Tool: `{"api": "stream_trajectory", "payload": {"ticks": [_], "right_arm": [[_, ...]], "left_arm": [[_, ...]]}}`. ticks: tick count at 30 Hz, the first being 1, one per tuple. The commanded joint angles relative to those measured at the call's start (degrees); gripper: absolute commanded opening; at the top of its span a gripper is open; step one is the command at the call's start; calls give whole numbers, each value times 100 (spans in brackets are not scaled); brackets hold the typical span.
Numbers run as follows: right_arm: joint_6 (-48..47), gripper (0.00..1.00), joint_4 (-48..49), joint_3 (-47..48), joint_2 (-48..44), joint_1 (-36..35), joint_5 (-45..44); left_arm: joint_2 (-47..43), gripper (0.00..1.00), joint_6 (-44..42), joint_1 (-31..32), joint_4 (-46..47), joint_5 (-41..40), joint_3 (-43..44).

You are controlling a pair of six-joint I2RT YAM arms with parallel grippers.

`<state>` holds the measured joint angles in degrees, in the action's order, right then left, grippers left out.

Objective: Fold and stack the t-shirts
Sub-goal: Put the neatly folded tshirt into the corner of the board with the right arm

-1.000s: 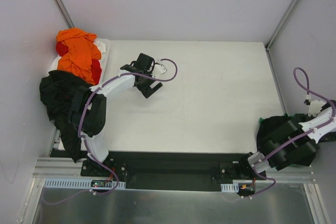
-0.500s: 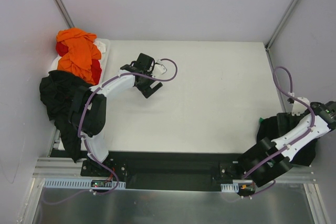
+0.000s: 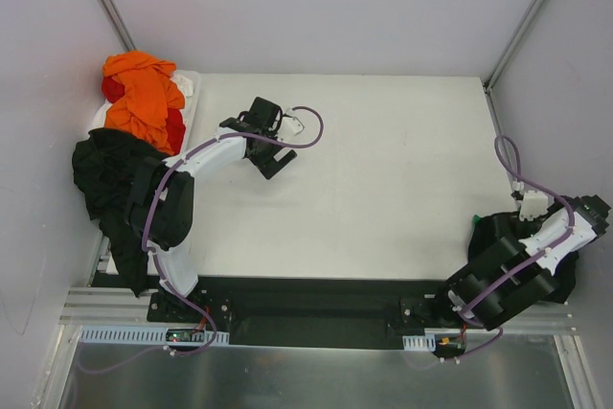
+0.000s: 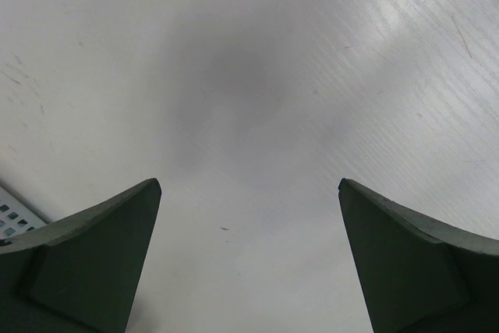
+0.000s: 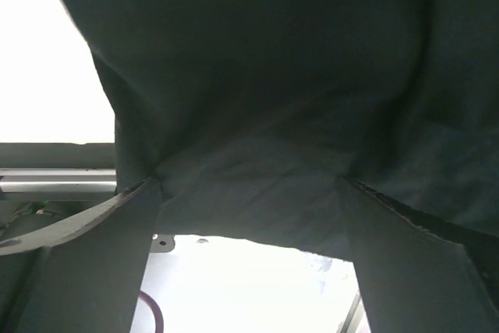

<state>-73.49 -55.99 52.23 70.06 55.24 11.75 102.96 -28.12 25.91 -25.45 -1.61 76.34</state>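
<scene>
A heap of t-shirts lies at the table's left edge: orange (image 3: pixel 142 95) on top, red (image 3: pixel 175 127) under it, and black (image 3: pixel 107 179) hanging off the near side. Another black t-shirt (image 3: pixel 490 235) lies crumpled at the right edge, under my right arm. My right gripper (image 3: pixel 586 214) is open above it. In the right wrist view the dark cloth (image 5: pixel 257 76) fills most of the frame, and the open gripper (image 5: pixel 248 186) has its fingertips at the cloth's lower fold. My left gripper (image 3: pixel 273 164) is open and empty over bare table, as the left wrist view (image 4: pixel 249 185) shows.
The white table (image 3: pixel 402 150) is walled by grey panels at the back and both sides. A white tray (image 3: pixel 192 83) sits under the heap at the left. A black rail (image 3: pixel 306 304) carrying the arm bases runs along the near edge.
My right arm has swung its wrist inward and down from the far right edge, over the black t-shirt there. The left arm and the heap have not moved.
</scene>
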Motion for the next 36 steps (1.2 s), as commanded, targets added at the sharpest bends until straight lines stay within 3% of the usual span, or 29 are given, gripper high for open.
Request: {"api": "stream_trajectory", "payload": {"ticks": [1,14,36], "right_arm": [[-157,96,307,-55,235,-22,-84],[2,96,114,710,2125,-154,-375],[362,96,-228,314,1387,-1639,-419]], "left_arm": [[-153,99,-9,37,23,-85,48],[-171,99,-9,37,23,-68,39],[-215,100,8,37,23,-77,-22]]}}
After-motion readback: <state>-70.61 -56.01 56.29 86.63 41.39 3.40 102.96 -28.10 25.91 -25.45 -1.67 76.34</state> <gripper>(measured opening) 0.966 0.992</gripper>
